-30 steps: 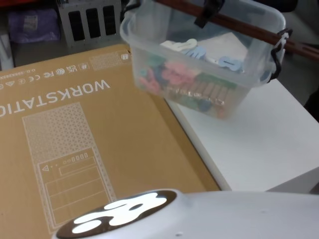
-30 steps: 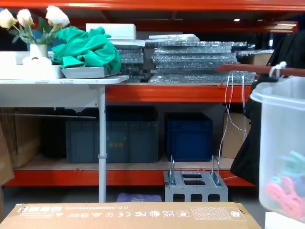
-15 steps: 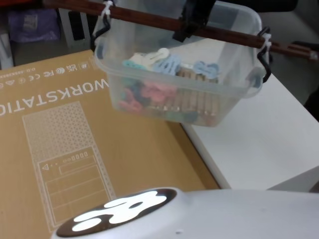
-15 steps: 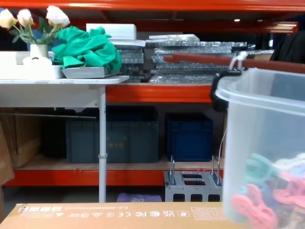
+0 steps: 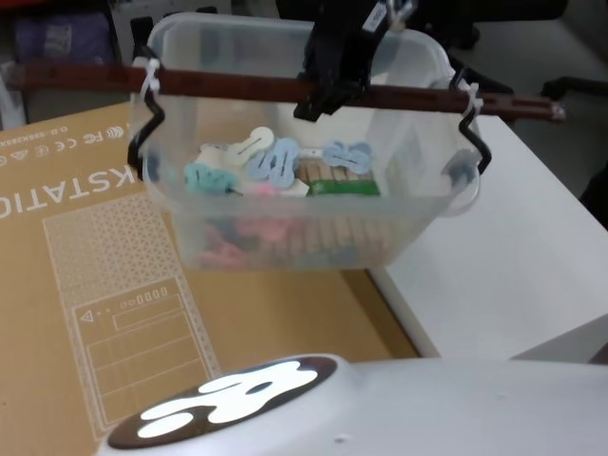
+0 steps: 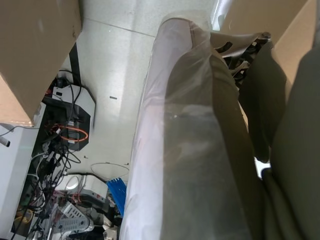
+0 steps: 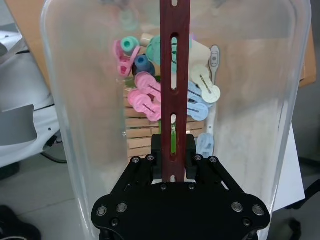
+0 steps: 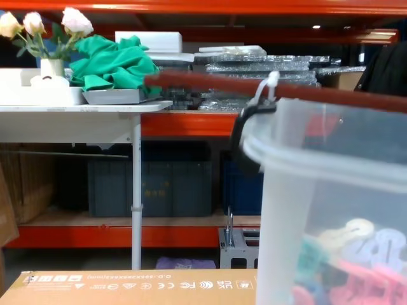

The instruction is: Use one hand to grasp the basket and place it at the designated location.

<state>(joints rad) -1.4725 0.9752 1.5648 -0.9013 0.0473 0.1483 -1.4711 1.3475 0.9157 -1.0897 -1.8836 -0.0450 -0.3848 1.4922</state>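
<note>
The robot's right black claw (image 5: 317,99) comes in from the far side and is closed tight on the middle of a long reddish-brown bar handle (image 5: 228,84). In the right wrist view its two fingers (image 7: 158,150) press the slotted bar from both sides. The bar is tied with white ties (image 5: 149,74) to black hooks at each end of the see-through whitish plastic basket (image 5: 399,228), and the basket hangs under it. The basket sits over the right part of a big flat brown cardboard box (image 5: 95,285) and right next to the edge of the white worktop (image 5: 513,256) - I cannot tell if its bottom touches the box. Inside the basket lies a heap of plastic clips (image 5: 275,161) in light colours - blue, pink, green and cream - with a row of wooden pegs (image 5: 332,176) next to them. Seen from the chest, the basket looms big and near on the right, with one end of the bar sticking out to the left past its thick rim (image 8: 305,159). Behind it stand orange shelves (image 8: 191,124) with dark blue crates (image 8: 149,187) low down.
</note>
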